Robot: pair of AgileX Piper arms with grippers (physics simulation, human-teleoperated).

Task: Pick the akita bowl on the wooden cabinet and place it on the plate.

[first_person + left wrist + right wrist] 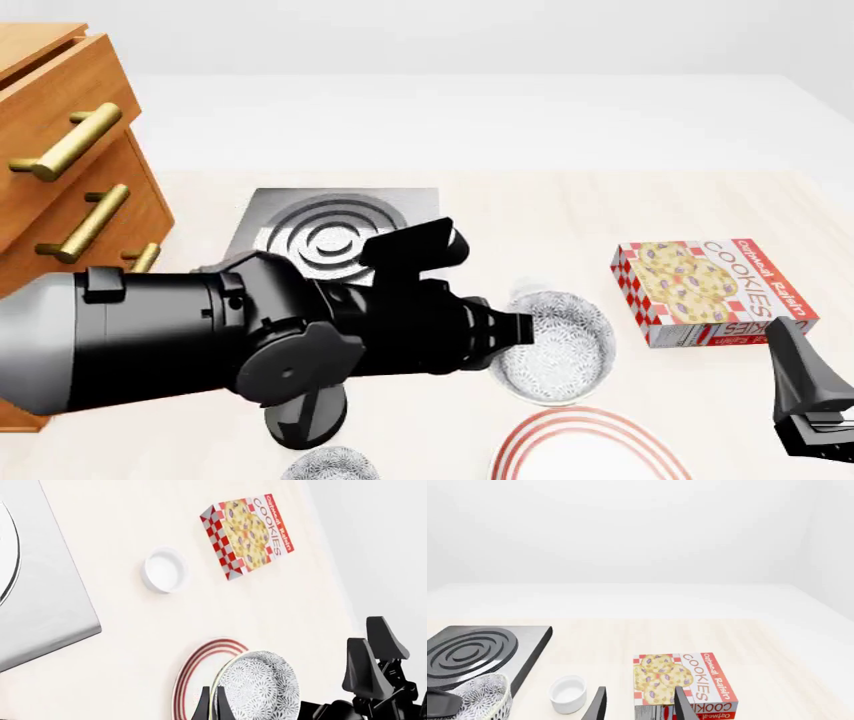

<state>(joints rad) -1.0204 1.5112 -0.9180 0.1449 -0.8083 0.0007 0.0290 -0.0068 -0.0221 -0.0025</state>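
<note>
My left gripper (210, 705) is pinched on the rim of the akita bowl (260, 687), one finger inside the wall and one outside, because a deep round bowl gives no other thin edge to clamp. Held that way, the bowl hangs off the fingertips in the air rather than resting on anything. In the front view it sits beyond the plate (587, 445), whose red rings show just nearer to me, so I judge the carry is nearly over and the bowl needs bringing in over the plate before I lower it. My right gripper (639, 705) is spread and holds nothing, parked near the cookie box (684, 680). The small white cup (163, 570) and the stove burner (334, 235) lie farther out, and the wooden cabinet (67, 170) stands to my left.
</note>
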